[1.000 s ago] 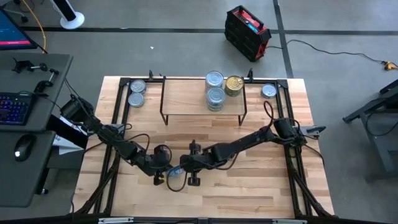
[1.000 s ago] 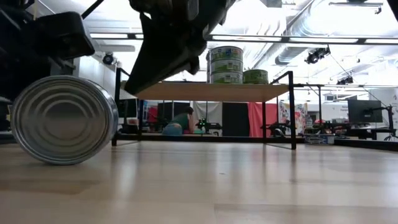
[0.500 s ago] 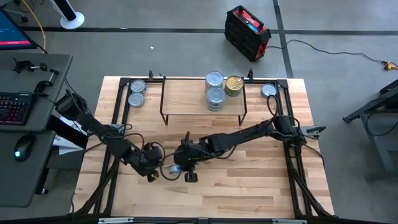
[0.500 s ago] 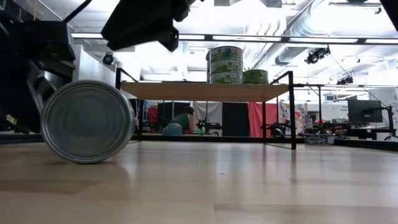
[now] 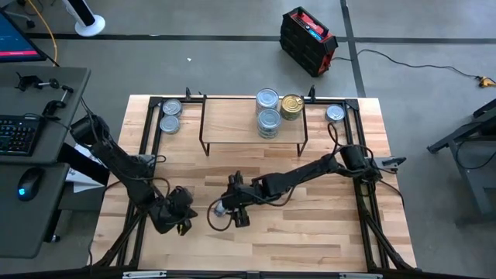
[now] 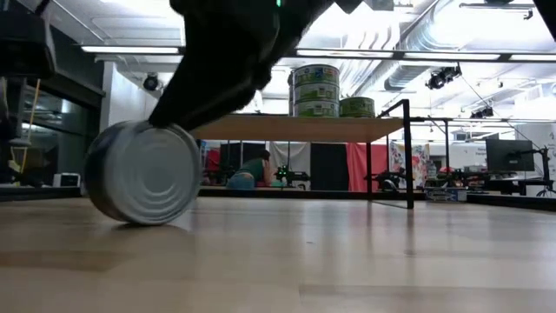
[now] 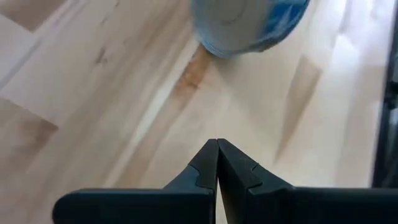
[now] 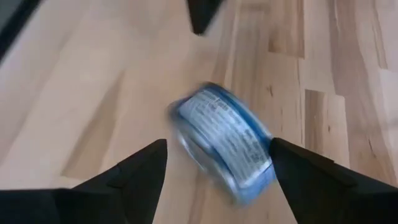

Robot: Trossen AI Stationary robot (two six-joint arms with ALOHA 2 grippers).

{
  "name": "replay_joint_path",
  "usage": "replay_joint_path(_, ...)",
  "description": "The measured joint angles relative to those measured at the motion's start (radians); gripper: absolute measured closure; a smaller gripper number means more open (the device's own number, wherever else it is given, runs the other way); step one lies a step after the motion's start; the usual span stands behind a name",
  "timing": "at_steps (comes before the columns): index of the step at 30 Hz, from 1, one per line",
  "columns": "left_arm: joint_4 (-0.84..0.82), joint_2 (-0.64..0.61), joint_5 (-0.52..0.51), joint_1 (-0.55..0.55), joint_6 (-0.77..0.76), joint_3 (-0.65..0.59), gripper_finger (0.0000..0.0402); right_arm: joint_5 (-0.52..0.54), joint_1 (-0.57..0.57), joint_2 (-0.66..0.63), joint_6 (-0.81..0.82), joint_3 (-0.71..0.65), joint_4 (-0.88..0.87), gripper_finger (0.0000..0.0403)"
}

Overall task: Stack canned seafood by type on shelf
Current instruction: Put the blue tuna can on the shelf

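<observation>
Blue-sided tin (image 8: 221,144) stands on its edge on the wooden tabletop (image 5: 325,232), in the near-centre area, with one flat silver end facing the low camera (image 6: 143,172). In the right wrist view the tin lies between the two fingers (image 8: 124,177) of the right gripper (image 5: 226,211); the fingers are spread wide, with a gap on each side of the tin, so the tin is not clamped. In the high view the tin shows as a small pale object (image 5: 219,208) at the tip of this gripper.

Left gripper (image 5: 180,219) sits low over the tabletop just beside the tin, on its left. Its fingers (image 7: 205,165) are pressed together with nothing between them, and the tin shows just beyond their tips (image 7: 249,25).

Shelf (image 5: 232,124) stands at the far side of the table, well apart from both grippers. On its right half are two stacks of silver-lidded tins (image 5: 267,99) (image 5: 269,120), with a gold tin (image 5: 291,105) just beside them. Two more tins (image 5: 170,114) rest on the tabletop beyond the left end of the shelf, and a single tin (image 5: 335,113) beyond its right end.
</observation>
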Motion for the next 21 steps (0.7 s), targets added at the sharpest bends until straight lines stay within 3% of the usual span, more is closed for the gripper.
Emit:
replay_joint_path(11,0.051,0.0,-0.104,-0.049,-0.085,0.001,0.0401,-0.026,0.004,0.001,-0.049,-0.035,0.063,0.0123)
replay_joint_path(21,0.04,0.0,-0.103,-0.049,-0.07,0.001,0.0401,-0.005,0.016,0.001,-0.388,0.077,-0.06,0.0123)
